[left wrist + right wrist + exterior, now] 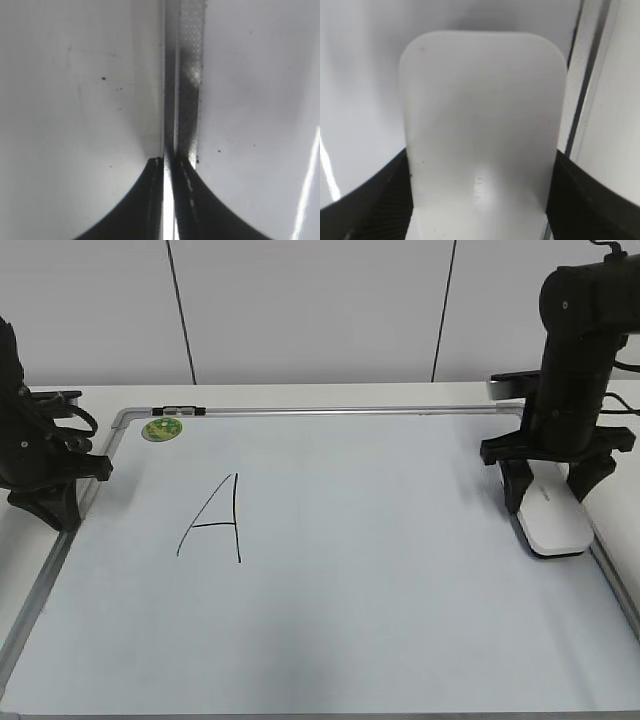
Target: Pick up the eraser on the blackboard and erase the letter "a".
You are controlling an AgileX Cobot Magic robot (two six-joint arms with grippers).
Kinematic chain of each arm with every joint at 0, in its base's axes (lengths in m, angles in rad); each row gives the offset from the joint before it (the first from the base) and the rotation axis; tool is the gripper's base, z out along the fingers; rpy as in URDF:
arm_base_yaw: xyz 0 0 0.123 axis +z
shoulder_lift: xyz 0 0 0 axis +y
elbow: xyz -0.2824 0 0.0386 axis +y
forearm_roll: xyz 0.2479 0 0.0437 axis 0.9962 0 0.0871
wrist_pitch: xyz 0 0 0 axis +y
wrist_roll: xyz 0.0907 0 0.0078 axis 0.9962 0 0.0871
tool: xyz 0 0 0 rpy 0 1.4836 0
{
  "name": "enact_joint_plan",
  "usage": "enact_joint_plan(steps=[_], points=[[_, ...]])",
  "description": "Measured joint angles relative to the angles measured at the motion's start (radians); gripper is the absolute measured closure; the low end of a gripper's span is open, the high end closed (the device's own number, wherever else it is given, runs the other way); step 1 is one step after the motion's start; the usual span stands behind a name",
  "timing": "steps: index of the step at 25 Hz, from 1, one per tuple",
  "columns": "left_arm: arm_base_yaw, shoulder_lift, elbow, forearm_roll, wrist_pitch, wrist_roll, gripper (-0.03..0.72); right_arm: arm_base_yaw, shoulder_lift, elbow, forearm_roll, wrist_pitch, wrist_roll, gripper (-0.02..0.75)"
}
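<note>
The eraser, a glossy white rounded block, lies flat near the blackboard's right edge, long axis running front to back along the frame. The right gripper straddles its far end, fingers spread on either side; the left gripper has fingers pressed together over the left frame.

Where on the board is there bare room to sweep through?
The blackboard is bare across its centre and whole near half, between the letter "A" and the eraser. It is crowded at the right edge, where the right gripper straddles the eraser, and at the far-left corner by the green magnet.
</note>
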Motion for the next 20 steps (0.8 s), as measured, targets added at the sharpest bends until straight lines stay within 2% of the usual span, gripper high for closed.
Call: enact_joint_plan(steps=[6, 20], points=[[0.000, 0.000, 0.000, 0.000, 0.000, 0.000, 0.648, -0.039, 0.026, -0.065, 0.071, 0.004, -0.061, 0.216], [0.000, 0.000, 0.000, 0.000, 0.000, 0.000, 0.648, -0.058, 0.053, -0.071, 0.071, 0.006, -0.080, 0.216]])
